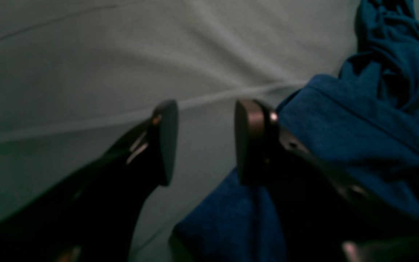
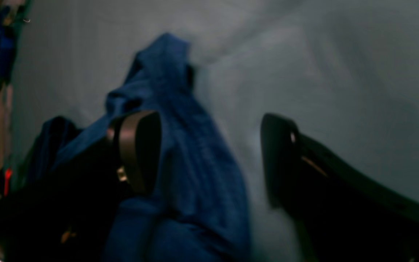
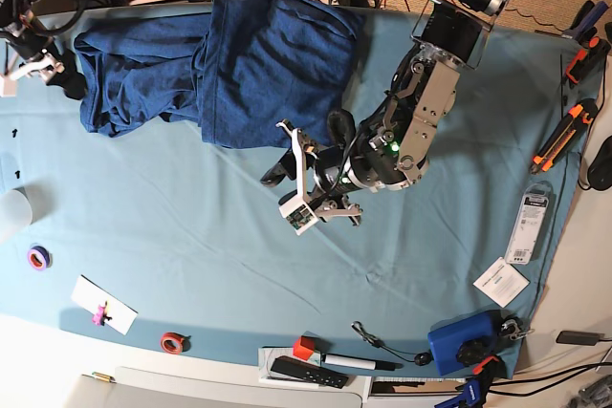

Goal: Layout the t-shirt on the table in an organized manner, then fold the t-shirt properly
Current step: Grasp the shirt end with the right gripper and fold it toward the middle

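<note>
The dark navy t-shirt lies bunched and partly doubled over at the far left-centre of the table, which is covered in teal cloth. My left gripper is raised at the shirt's near edge. In the left wrist view the left gripper is open, with bare teal cloth between the fingers and shirt fabric beside and under the right finger. My right gripper is open and raised over a rumpled part of the shirt, at the shirt's left end in the base view.
Two tape rolls, a white cup and a card lie along the left and near edges. Orange cutters, a packet and a blue box lie at the right.
</note>
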You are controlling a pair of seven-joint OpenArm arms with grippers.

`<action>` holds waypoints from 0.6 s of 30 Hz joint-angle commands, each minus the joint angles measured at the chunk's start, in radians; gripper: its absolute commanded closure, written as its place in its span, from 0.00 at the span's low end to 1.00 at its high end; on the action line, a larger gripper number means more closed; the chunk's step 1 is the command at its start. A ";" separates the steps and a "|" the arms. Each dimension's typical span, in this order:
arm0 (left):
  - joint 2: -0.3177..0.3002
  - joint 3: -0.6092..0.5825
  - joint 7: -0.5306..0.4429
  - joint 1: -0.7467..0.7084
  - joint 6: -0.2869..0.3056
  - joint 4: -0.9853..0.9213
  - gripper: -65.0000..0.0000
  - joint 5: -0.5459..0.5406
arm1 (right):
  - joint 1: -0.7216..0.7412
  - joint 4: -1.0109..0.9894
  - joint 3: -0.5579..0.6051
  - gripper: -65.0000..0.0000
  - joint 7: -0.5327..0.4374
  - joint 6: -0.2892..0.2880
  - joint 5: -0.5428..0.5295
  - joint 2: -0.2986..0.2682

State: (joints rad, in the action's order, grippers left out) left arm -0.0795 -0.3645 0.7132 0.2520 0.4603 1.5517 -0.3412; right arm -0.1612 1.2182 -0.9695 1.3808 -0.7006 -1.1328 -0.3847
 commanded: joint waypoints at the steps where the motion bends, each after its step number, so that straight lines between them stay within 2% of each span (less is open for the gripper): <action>1: 0.007 0.003 -0.026 0.023 0.003 0.018 0.59 -0.011 | 0.000 0.007 0.022 0.34 0.016 0.002 0.002 -0.020; 11: 0.006 0.003 -0.025 0.023 0.003 0.018 0.59 -0.011 | -0.013 0.007 0.243 0.34 0.016 0.002 -0.032 -0.019; 18: -0.011 0.003 -0.008 0.028 0.002 0.019 0.59 -0.010 | -0.034 0.007 0.255 0.35 0.016 0.002 -0.214 -0.020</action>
State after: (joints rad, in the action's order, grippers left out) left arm -0.0925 -0.3645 0.7216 0.2535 0.4603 1.5517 -0.3405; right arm -0.1921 1.2209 -0.7139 1.3750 -0.7040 -1.3605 -0.3920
